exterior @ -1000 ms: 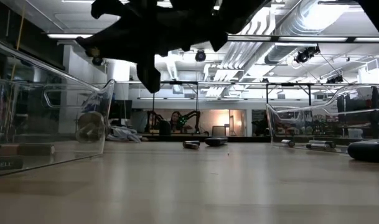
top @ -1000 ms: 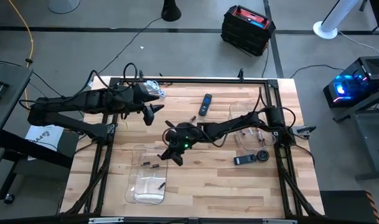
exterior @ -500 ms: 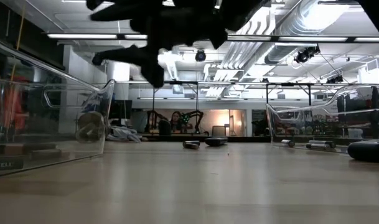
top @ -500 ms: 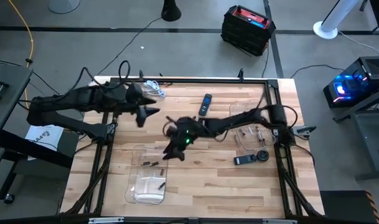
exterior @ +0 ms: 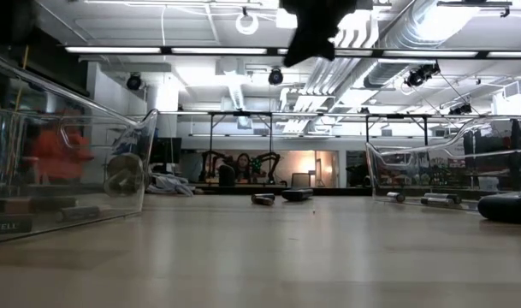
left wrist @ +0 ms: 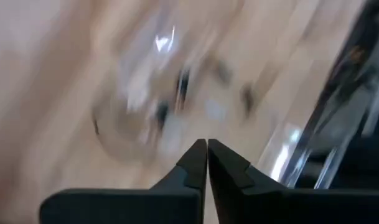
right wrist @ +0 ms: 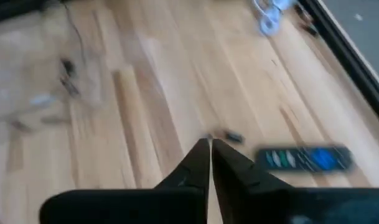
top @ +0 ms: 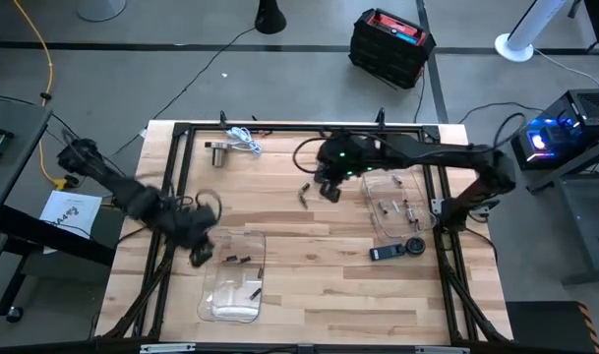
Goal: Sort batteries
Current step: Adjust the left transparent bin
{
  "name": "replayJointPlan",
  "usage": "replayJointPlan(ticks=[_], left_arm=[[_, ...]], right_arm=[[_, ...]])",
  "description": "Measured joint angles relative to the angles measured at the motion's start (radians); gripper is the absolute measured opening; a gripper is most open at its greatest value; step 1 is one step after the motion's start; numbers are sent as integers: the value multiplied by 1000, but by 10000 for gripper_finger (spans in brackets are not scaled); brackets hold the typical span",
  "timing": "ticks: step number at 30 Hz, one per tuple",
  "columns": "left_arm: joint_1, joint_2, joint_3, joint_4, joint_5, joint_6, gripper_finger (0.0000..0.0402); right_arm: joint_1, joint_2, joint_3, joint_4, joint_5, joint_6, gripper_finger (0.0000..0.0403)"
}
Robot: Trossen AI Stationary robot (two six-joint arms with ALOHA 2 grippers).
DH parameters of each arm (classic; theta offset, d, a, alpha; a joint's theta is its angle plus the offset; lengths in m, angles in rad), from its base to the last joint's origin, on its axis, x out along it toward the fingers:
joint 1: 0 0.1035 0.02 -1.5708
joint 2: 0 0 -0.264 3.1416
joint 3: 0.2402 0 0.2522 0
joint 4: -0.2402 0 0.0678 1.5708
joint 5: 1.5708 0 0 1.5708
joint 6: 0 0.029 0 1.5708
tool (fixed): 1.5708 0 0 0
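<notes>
My left arm reaches in from the far left, bent low over the worktop's left side, and my left gripper (top: 201, 248) hangs there with its fingers (left wrist: 195, 163) pressed together. My right arm stretches across the far right, my right gripper (top: 329, 187) near the middle, its fingers (right wrist: 200, 159) closed too.

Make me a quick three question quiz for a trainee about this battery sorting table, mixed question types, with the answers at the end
1. True or false: the right gripper is shut.
2. Which gripper is beside the clear tray at the table's front: A left, B right?
3. Fill in: the loose batteries on the bare wood lie close to the ____ gripper.

Key:
1. True; its fingertips meet in the right wrist view, holding nothing.
2. A; the left gripper hangs at that tray's edge, also shut.
3. Right; it hovers by the remote.
</notes>
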Motion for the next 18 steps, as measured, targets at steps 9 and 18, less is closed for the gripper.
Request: replayJointPlan(ticks=[9, 18], left_arm=[[-286, 47, -16, -132, 65, -356, 0], [-284, 70, -249, 108, 206, -281, 0]], right_arm=[[-20, -84, 0, -143, 41, -12, 1], [-7, -84, 0, -224, 28, -45, 0]])
